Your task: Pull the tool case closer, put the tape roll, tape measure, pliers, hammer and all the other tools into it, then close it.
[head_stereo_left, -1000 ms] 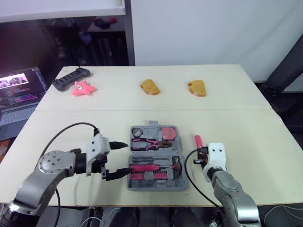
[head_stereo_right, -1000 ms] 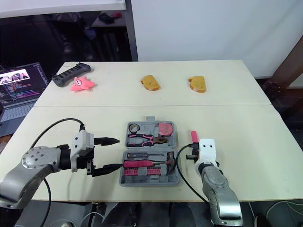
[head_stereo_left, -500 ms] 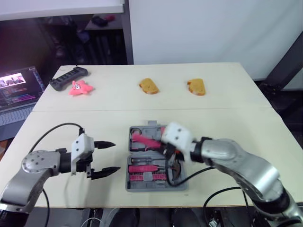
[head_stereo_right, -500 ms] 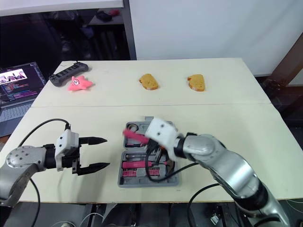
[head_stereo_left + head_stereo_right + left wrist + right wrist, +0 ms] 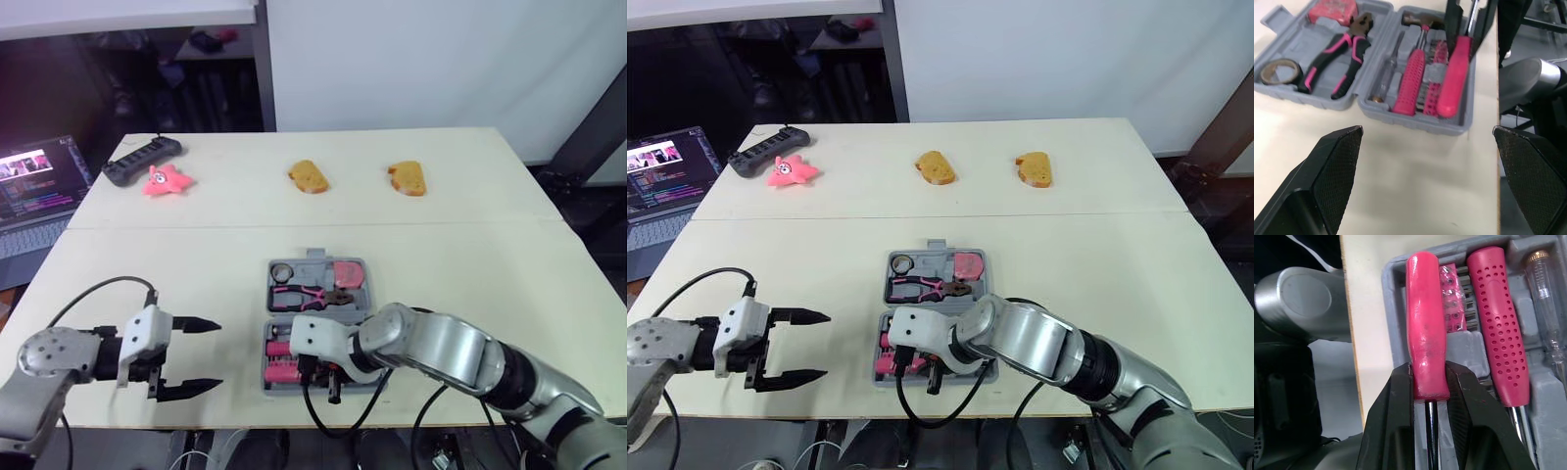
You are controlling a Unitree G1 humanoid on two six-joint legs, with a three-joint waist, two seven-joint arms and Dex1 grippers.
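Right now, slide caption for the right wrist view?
Right tool grips the pink-handled screwdriver at the open tool case, beside the hammer handle.

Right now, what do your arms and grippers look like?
The left arm and right arm are silver-grey metal with rounded joints. The left gripper and right gripper each have a white housing, two black fingers and a looping black cable.

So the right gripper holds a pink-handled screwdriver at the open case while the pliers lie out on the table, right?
Not quite. The pliers already lie inside the tool case, in the half farther from the robot, as the left wrist view shows. The rest holds: the right gripper is clamped on the pink-handled screwdriver at the open case.
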